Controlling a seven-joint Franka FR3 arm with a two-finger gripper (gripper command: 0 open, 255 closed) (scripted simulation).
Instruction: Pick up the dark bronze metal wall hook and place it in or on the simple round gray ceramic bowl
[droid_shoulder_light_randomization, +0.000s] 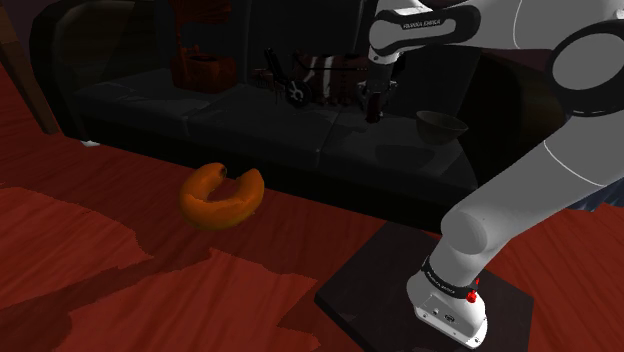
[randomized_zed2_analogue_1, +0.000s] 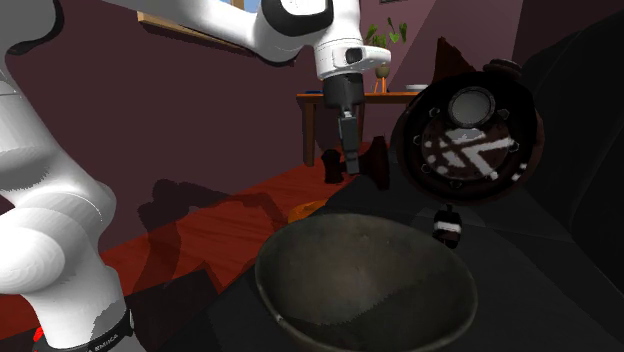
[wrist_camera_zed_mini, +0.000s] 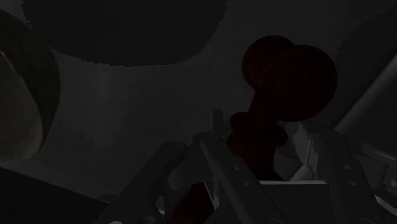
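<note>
One bowl, one hook, one hand.

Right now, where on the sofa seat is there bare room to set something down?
Bare: the sofa seat in front of the red object, toward the shoulder view's left, and a smaller patch between the claw and the bowl. Crowded: the dark clutter right beside the claw.
</note>
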